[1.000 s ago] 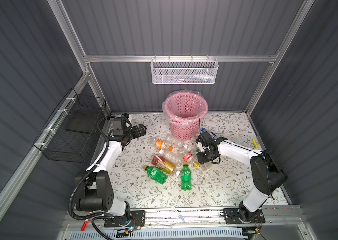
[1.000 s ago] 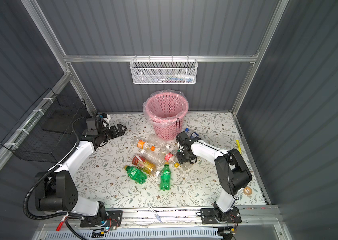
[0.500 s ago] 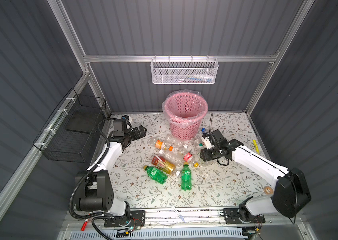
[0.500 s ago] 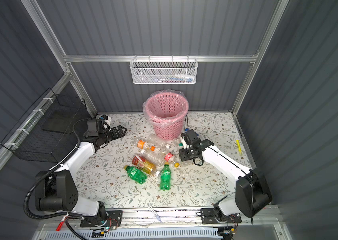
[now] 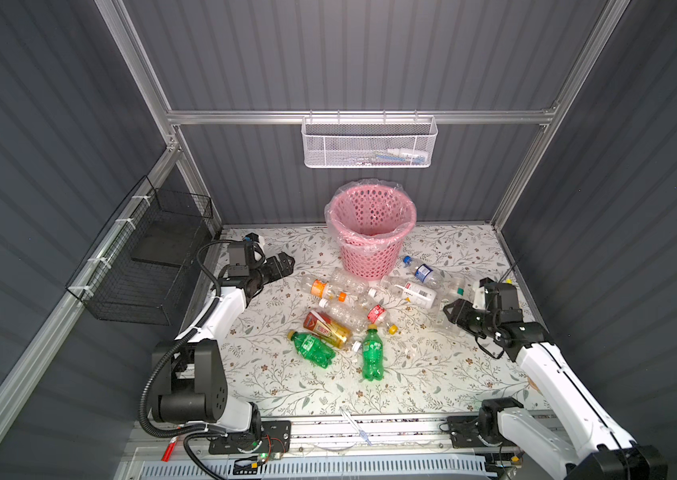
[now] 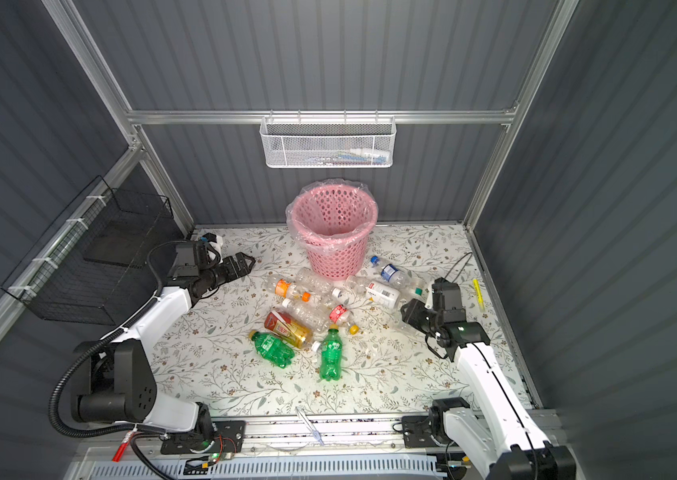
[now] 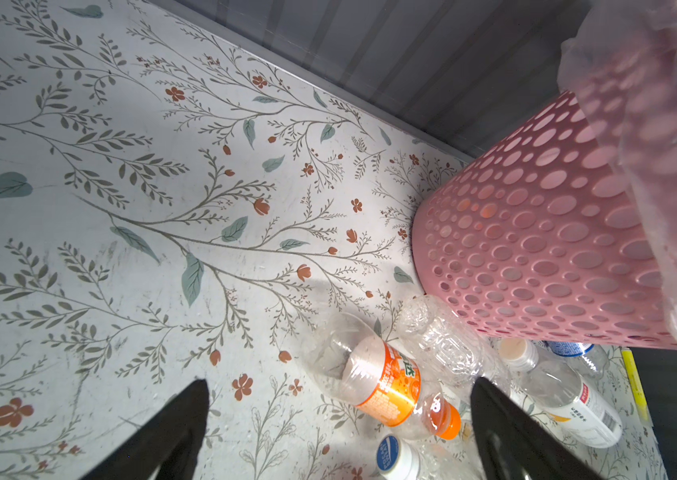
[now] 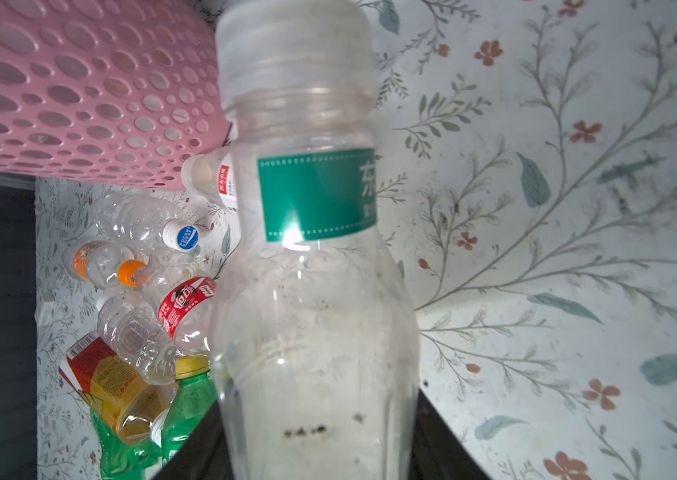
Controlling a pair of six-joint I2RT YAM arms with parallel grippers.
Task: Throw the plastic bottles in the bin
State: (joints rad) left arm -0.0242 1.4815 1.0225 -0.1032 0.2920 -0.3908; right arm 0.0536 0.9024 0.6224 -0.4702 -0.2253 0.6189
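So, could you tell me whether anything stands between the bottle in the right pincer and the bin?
The blue-capped bottle and white-labelled bottle lie on the table between the held bottle and the bin, but low; the way above them to its rim looks free.

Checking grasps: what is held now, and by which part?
The right gripper holds the green-labelled clear bottle by its lower body, cap pointing away. The left gripper is open and empty.

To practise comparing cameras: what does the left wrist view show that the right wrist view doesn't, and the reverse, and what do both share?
Left wrist only: the open, empty left gripper and a yellow highlighter. Right wrist only: the right gripper shut on a green-labelled bottle, plus two green bottles. Both: the pink bin, the orange-labelled bottle, the table.
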